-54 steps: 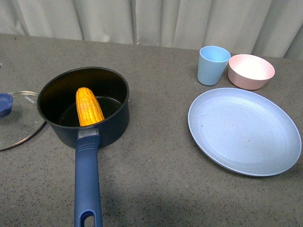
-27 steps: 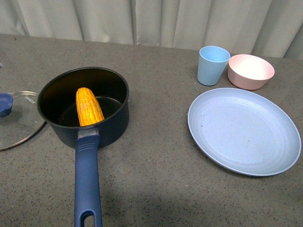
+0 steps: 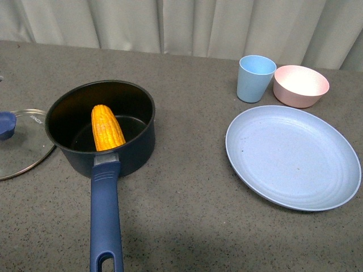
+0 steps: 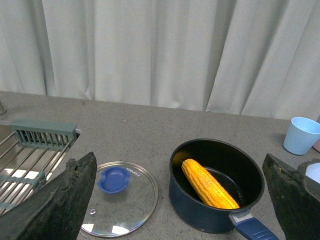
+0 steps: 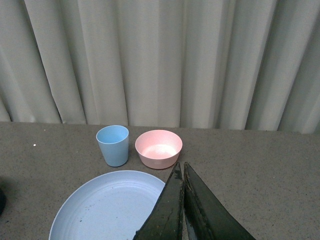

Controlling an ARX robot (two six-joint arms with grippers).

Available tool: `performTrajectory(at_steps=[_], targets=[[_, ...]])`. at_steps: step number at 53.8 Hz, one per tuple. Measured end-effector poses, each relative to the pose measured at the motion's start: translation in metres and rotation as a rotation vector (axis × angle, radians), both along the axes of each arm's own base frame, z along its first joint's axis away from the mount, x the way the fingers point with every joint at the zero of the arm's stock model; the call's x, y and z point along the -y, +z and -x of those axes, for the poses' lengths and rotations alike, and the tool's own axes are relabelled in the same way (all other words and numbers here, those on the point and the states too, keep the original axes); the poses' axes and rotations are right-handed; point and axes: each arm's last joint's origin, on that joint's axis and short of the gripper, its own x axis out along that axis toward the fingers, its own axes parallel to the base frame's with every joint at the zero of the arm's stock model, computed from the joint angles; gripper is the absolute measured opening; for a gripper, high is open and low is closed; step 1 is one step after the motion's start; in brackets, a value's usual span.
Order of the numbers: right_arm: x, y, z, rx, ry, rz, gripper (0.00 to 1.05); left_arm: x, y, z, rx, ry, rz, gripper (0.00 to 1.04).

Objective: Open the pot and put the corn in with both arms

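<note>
1 pot, 1 lid, 1 corn, 1 cup, 1 bowl, 1 plate.

The pot sits left of centre in the front view, a dark round saucepan standing upright and open, its long blue handle running down to the bottom edge and ending in a hole. The corn, a yellow-orange cob, leans inside it, tapered end up. The glass lid, steel-rimmed with a blue knob, lies flat at the left edge, beside the pot.
</note>
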Motion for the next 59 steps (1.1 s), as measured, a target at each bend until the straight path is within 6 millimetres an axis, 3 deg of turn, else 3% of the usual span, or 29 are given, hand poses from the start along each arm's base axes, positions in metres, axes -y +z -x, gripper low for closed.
performTrajectory(at_steps=[59], targets=[[0.000,-0.002,0.026,-0.002,0.002,0.001,0.01,0.000,0.000,0.000,0.000,0.000,0.000,0.98]])
